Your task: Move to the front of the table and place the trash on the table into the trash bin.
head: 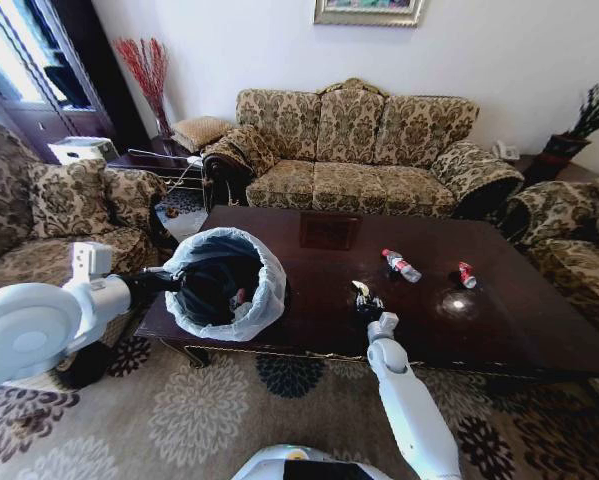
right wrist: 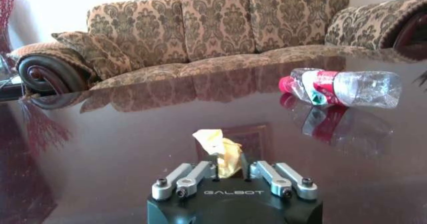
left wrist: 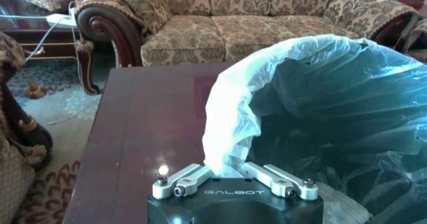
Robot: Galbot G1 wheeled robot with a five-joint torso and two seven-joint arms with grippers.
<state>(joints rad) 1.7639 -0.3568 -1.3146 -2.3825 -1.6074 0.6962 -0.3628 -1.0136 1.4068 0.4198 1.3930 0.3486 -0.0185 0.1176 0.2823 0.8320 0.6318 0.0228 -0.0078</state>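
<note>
A: Where is the trash, and what holds it?

B: A crumpled yellowish paper scrap (right wrist: 219,149) sits pinched between the fingers of the right gripper (head: 366,300), low over the surface (head: 519,330) near its front edge. A clear red-capped bottle (head: 401,265) lies at about 1 o'clock from that gripper; a crushed red can (head: 466,274) lies farther out at about 2 o'clock.

A: And the bin?

B: The bin (head: 224,285) is at 9 o'clock from the right gripper, over the surface's left end. The left gripper (left wrist: 230,176) is closed on its bag liner (left wrist: 227,129) at the rim.

A: What could go wrong?

B: Judged from these views: the scrap is light and held by only a small part, so it may slip out during the carry toward 9 o'clock. The left gripper appears to hold thin plastic, which could stretch or pull off the rim, tilting the bin. A release near the rim could miss the opening.
</note>
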